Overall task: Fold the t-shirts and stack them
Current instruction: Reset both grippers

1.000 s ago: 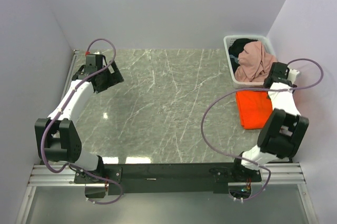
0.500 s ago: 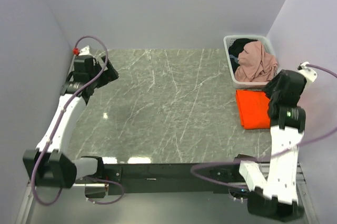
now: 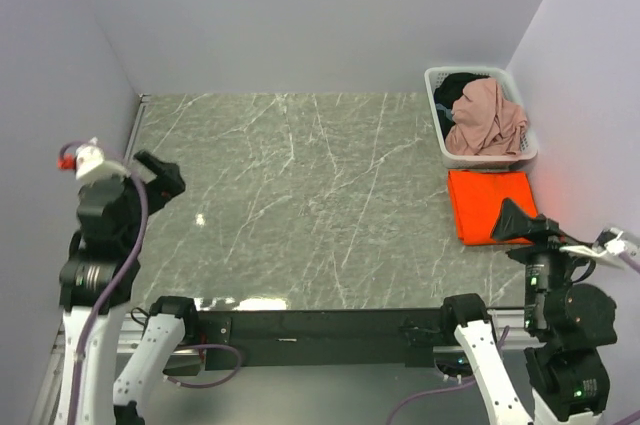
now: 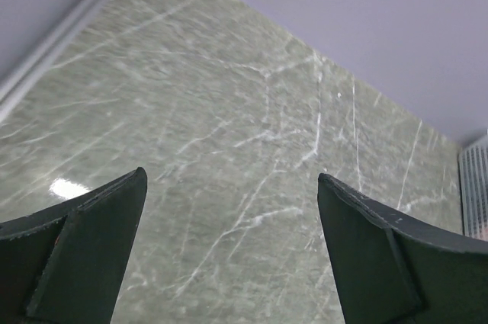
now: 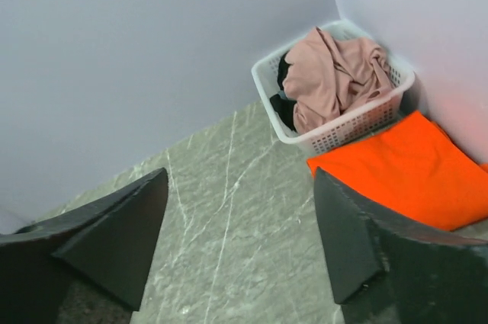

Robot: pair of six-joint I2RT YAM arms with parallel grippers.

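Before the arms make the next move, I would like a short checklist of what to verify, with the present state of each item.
1. The left gripper is open and holds nothing: ok.
2. The right gripper is open and holds nothing: ok.
3. The orange t-shirt lies folded flat on the table, beside the basket: ok.
4. The pink cloth sits on top in the basket, uncovered: ok.
5. A second folded shirt is stacked on the orange t-shirt: not ok.
6. The pink cloth is free of the dark cloth under it: cannot tell.
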